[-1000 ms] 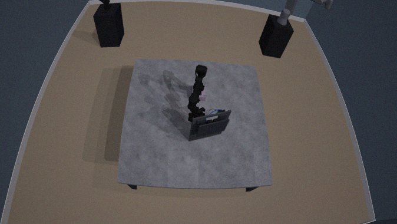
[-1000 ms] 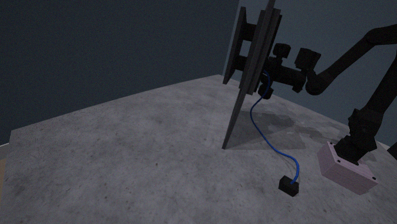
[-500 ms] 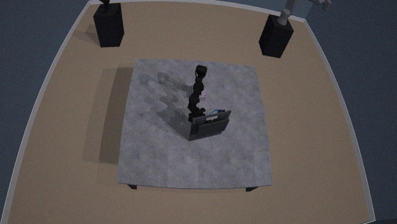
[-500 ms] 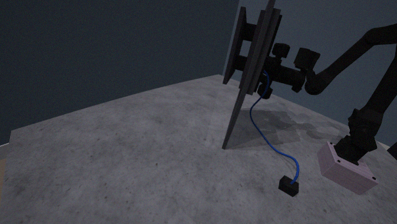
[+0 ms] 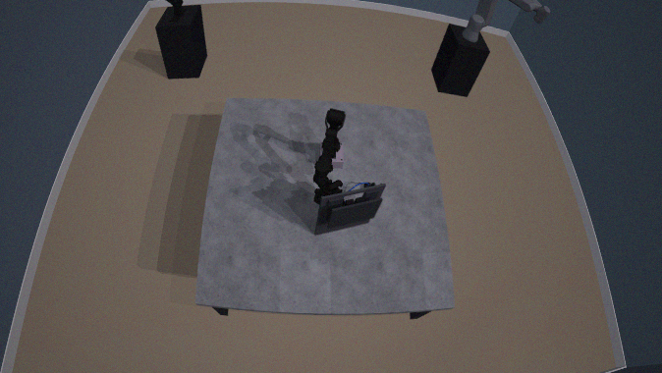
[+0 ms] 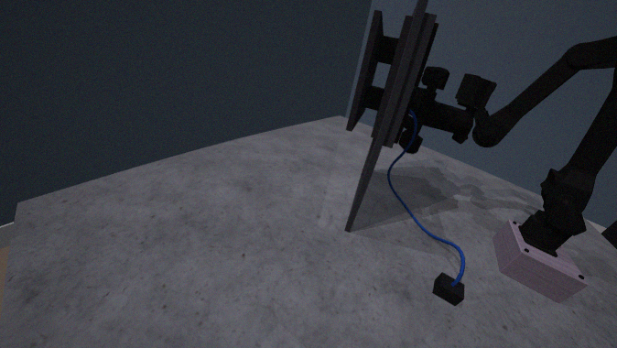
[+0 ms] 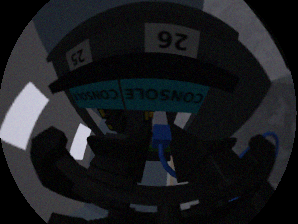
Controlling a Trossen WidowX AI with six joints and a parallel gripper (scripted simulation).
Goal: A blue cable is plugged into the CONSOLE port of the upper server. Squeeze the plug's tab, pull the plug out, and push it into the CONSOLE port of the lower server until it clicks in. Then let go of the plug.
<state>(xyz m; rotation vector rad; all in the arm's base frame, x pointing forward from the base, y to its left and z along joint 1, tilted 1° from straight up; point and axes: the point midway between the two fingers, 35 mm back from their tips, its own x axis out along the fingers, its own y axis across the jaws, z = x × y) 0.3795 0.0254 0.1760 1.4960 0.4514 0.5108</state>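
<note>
- Blue plug (image 7: 161, 135) sits in the middle of the wrist view, between the fingers of the gripper (image 7: 158, 123) (image 6: 414, 116), which pinch it; it is just beside the teal label strip.
- Its body looks boxy and saturated blue, with a paler end toward the panel; whether that end is inside a port cannot be told.
- Blue cable (image 6: 405, 201) (image 7: 165, 164) (image 5: 359, 185), round and smooth, leaves the plug and curves down in the exterior view to a small black block (image 6: 449, 289) on the table.
- Teal label strip (image 7: 140, 95) reads "CONSOLE" upside down in the wrist view, twice, split by a thin dark line; the smaller-looking word is partly cut off.
- White number tags carry "26" (image 7: 172, 40) and "25" (image 7: 79, 55), also inverted, on a dark curved-looking surface.
- Dark upright panel (image 6: 366, 183) (image 5: 321, 216) has flat, straight-edged plates and leans on the tabletop.
- Black arm (image 6: 531, 101) (image 5: 328, 152), jointed and matte, rises from a pinkish box-shaped base (image 6: 531, 275) (image 5: 338, 165) with dark round spots at its corners.
- Grey table (image 6: 183, 238) (image 5: 314, 275) shows a mottled, stone-like texture with small specks.
</note>
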